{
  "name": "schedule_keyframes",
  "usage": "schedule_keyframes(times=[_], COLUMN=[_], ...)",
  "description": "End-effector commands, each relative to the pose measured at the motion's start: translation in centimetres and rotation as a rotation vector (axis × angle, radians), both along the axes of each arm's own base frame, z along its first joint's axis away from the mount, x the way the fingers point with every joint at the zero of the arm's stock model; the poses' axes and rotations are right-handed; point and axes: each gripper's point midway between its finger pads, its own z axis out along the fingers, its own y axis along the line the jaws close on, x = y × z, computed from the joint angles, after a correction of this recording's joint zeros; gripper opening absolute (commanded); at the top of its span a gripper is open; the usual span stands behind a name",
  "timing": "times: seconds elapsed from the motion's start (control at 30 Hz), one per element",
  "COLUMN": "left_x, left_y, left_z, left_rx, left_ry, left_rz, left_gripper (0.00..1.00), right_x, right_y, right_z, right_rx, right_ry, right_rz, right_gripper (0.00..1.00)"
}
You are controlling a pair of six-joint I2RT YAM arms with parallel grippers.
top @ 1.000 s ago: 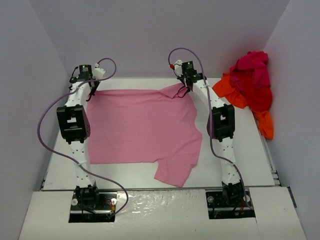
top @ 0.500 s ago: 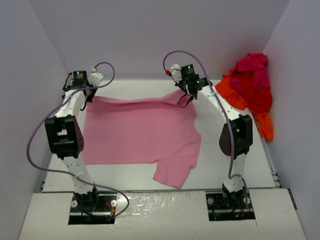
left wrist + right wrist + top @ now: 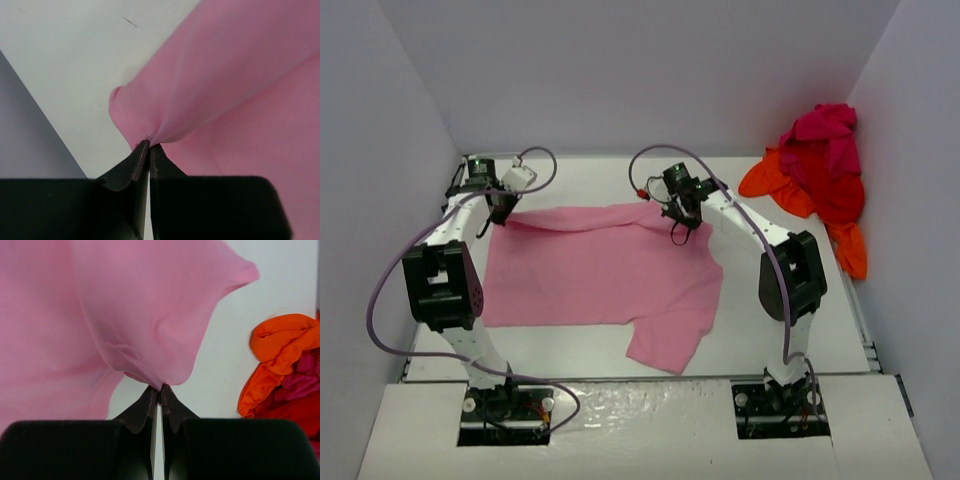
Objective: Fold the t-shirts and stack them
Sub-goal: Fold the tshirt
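Pinching pink shirt [image 3: 600,275] by far edge: left gripper [image 3: 146,146] at left corner, right gripper [image 3: 160,388] at right (both clamped on cloth); leaving body spread nearward, toward bases [image 3: 505,400].

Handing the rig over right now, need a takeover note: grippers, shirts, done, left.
Left gripper: shut on the pink t-shirt, pinching its far left corner.
Right gripper: shut on the same shirt at its far right corner.
Pink t-shirt: spread on the table between the arms, far edge lifted by both grips, one sleeve pointing to the near edge.
Crumpled pile of orange, red and magenta t-shirts: far right corner, untouched.
Done: nothing folded through, no stack.
Left: probably bring the held edge over to fold the pink one, then fold and stack the rest.
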Motion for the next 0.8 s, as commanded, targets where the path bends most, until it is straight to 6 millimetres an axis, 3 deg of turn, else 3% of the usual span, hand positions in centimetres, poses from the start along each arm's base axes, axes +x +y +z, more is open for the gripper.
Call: schedule_keyframes(times=[0.0,0.1,0.3,0.43,0.63,0.77], left_x=[-2.1,-2.6,-2.8,-2.6,-2.2,-2.7], left_y=[0.4,1.5,3.1,3.9,4.7,4.3], left_z=[1.0,0.6,-0.6,-0.8,-1.4,-1.9], left_rx=[0.022,0.001,-0.017,-0.035,-0.041,-0.053], left_ry=[0.021,0.007,0.028,0.023,0.023,0.050], left_rz=[-0.079,-0.043,-0.001,0.026,0.052,0.024], left_gripper=[0.00,0.00,0.00,0.00,0.00,0.00], right_x=[-4.3,-5.9,-6.1,-4.6,-2.2,-3.6], right_y=[-0.8,-1.3,-1.7,-1.4,-2.5,-2.7], right_z=[0.1,-1.0,0.0,2.2,5.2,3.3], right_rx=[-0.033,-0.063,-0.052,0.030,0.058,0.034], right_ry=[0.139,0.191,0.170,0.106,0.027,0.100], right_rz=[0.069,0.071,0.062,0.033,-0.007,0.009], right_gripper=[0.00,0.00,0.00,0.00,0.00,0.00])
